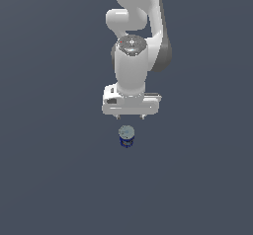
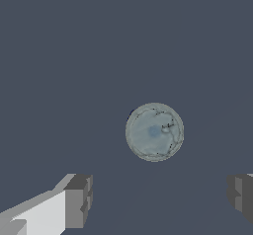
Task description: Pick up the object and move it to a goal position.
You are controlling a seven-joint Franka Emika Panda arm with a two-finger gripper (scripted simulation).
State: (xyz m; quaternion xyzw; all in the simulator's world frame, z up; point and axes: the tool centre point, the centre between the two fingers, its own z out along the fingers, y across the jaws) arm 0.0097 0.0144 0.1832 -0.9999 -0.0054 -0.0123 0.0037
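The can (image 1: 126,136) stands upright on the grey floor, with a silver-grey round top and a dark blue-and-white side. In the wrist view I see its round top (image 2: 154,131) from straight above. My gripper (image 1: 130,116) hangs above the floor, just behind the can in the exterior view, and does not touch it. Its fingers (image 2: 78,200) are spread wide apart and hold nothing; in the wrist view the can lies ahead of the gap between them (image 2: 160,199), apart from both.
The white arm (image 1: 133,41) rises above the gripper in the exterior view. The plain dark grey floor (image 1: 54,170) fills the rest of both views.
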